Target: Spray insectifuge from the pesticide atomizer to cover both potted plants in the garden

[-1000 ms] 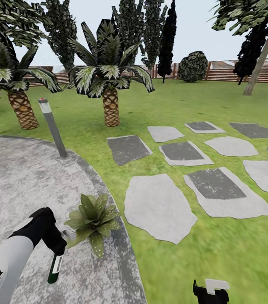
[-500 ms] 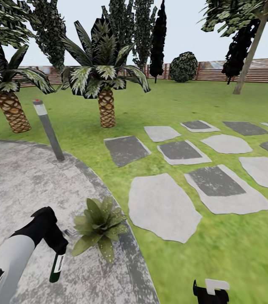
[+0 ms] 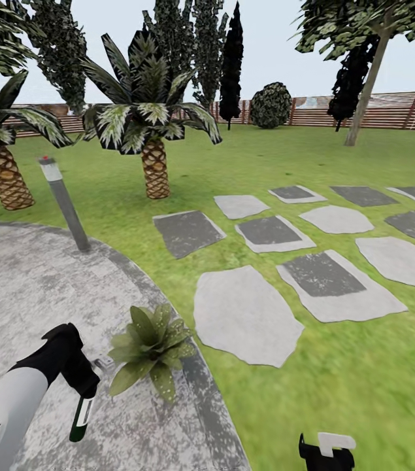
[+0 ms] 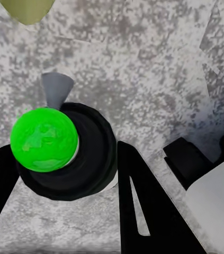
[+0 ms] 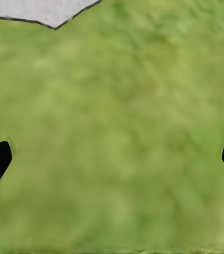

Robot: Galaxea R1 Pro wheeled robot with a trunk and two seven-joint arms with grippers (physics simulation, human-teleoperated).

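Holding the pesticide atomizer [image 3: 80, 417] by its neck, our left gripper [image 3: 84, 386] has jaws clamped on it, bottle hanging over paving [image 3: 31, 294] beside a potted plant [image 3: 147, 347]. Probably light, rigid, slick. Right gripper [image 5: 112, 159] jaws apart, w/ nothing between.

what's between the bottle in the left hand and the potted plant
In the head view, just bare grey paving lies between the pesticide atomizer, held by the left hand, and the potted plant.
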